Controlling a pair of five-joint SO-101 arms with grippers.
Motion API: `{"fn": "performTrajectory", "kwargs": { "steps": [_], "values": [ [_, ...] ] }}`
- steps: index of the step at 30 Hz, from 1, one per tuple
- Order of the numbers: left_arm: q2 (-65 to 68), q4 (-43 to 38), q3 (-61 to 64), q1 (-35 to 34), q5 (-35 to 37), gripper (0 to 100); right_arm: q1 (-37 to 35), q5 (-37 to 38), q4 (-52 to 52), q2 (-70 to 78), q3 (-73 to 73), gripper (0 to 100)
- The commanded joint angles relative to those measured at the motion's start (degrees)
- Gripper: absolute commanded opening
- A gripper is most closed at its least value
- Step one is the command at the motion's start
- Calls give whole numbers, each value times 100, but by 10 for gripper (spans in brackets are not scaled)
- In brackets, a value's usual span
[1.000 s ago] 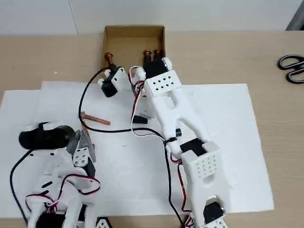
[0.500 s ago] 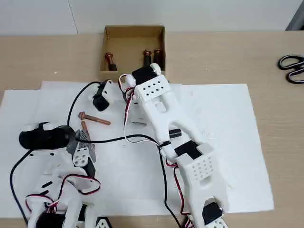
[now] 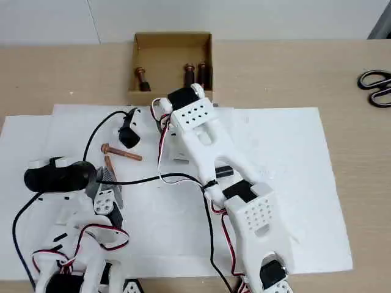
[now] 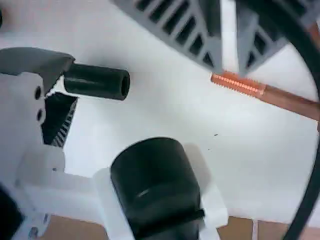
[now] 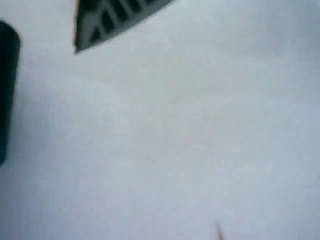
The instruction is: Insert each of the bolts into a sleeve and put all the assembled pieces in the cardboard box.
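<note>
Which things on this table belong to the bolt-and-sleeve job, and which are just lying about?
Belong to the job:
cardboard box
three assembled pieces standing in it
two loose bolts on the paper
black sleeve

Just lying about:
scissors at the table's right side
white paper under the arms

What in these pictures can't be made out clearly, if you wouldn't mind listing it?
Left wrist view: the bolt runs off the picture's edge, so its head is cut off.
High view: the assembled pieces in the cardboard box are too small to show how deep each one's bolt sits in its sleeve.
Right wrist view: the dark shape is blurred and cut by the edge, so it cannot be identified.
</note>
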Motion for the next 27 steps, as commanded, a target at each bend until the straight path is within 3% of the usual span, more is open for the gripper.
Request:
{"fn": "performTrajectory", "kwargs": {
  "steps": [1,21,27],
  "values": [
    [0,-26,-101,-35,-18,6,-13,53,-171,40,-26,136],
    [0,-26,-66,-35,-18,6,-4,132,-655,927,-26,135],
    [0,-26,-57,-35,-18,6,4,105,-725,945,-26,58]
  ]
}}
